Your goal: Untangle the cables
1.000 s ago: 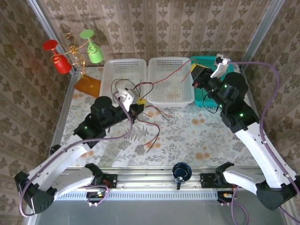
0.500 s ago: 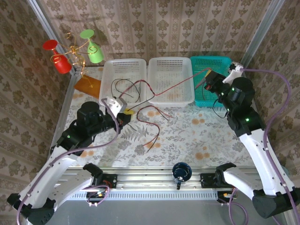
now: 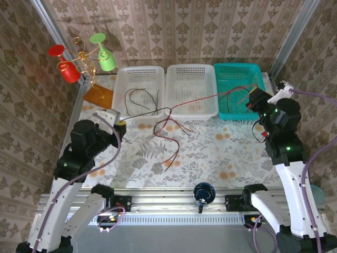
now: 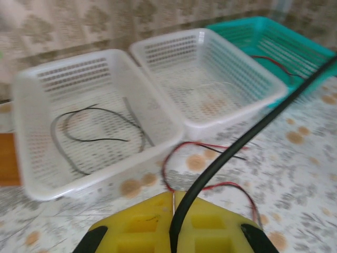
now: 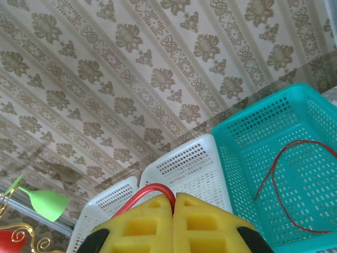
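pinching a black cable (image 4: 226, 155) between its yellow pads (image 4: 137, 232), the left gripper (image 4: 172, 204) sits closed on it at the left side of the table (image 3: 210, 158), just in front of the left white basket (image 3: 138, 69). from the pads the black cable runs taut toward the right, past the near corner of that basket to the front rim of the middle white basket (image 3: 189, 67). a second black cable (image 4: 100, 139) lies curled inside the left white basket.

the right gripper (image 5: 173, 203) is likewise clamped shut — a red cable (image 5: 150, 191) comes out of the seam between its pads and bends away to the left. seen from above, this gripper hangs at the right end of the teal basket (image 3: 237, 65). the red cable stretches from it over the teal basket and the front of the middle basket, then drops to the table, where red and black strands (image 3: 171, 142) lie loosely looped. a red strand (image 5: 279, 179) curves across the teal basket's floor — whether it belongs to the held cable i cannot tell.
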